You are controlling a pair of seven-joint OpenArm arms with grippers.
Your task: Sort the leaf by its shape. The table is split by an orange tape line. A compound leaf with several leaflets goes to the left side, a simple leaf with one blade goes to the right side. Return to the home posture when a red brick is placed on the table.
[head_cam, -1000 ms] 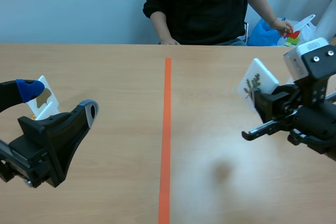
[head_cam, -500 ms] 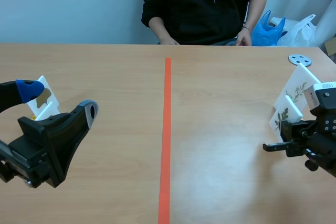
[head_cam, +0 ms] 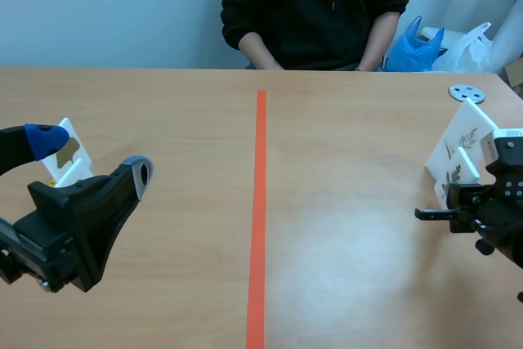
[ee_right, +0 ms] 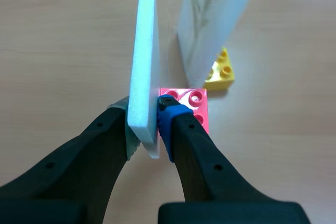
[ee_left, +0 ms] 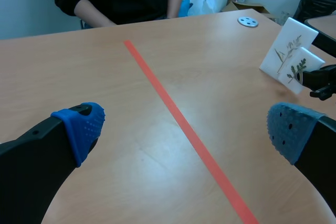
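i'm pinching upright white foam leaf card [ee_right: 144,51] in right gripper [ee_right: 148,123], pink studded brick [ee_right: 195,103] just beside; left gripper [ee_left: 185,127] gaping.

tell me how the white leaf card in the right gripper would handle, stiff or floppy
Probably stiff: the white leaf card shows an unbent edge in the right gripper. Likely light, as it looks like foam board. Apt to tip if released upright: the edge is narrow, and whether the pink brick holds it is unclear.
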